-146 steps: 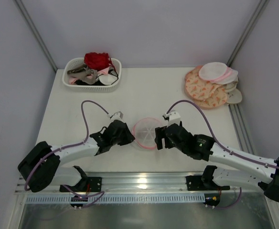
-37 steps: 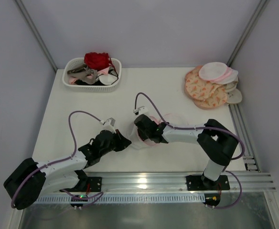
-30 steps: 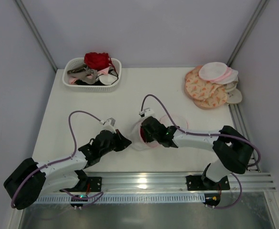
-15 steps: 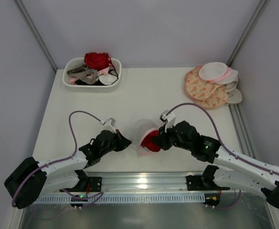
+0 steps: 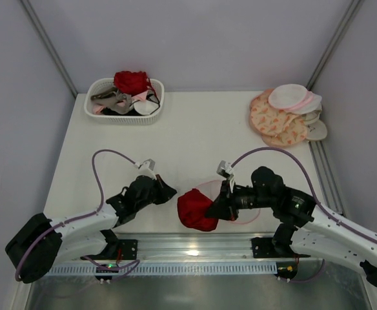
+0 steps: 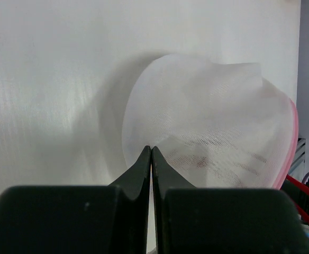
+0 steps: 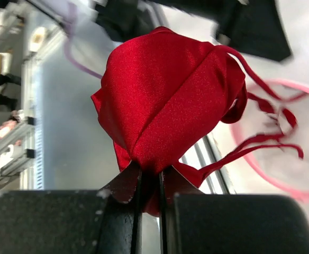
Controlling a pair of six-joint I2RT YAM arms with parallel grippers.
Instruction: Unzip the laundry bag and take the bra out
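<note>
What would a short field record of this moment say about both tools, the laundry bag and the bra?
left tool: shut, pinching the laundry bag mesh
right tool: shut on the bra
bra: red, bunched, straps trailing towards the bag's pink rim
laundry bag: white mesh, lying between the two tools
far left: basket of clothes
far right: patterned pouches

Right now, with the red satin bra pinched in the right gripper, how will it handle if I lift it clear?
Probably floppy: the red satin bra bunches in soft folds at the right gripper. Its glossy cloth may slip free. Thin straps trail toward the pink rim of the white mesh laundry bag and could snag.
</note>
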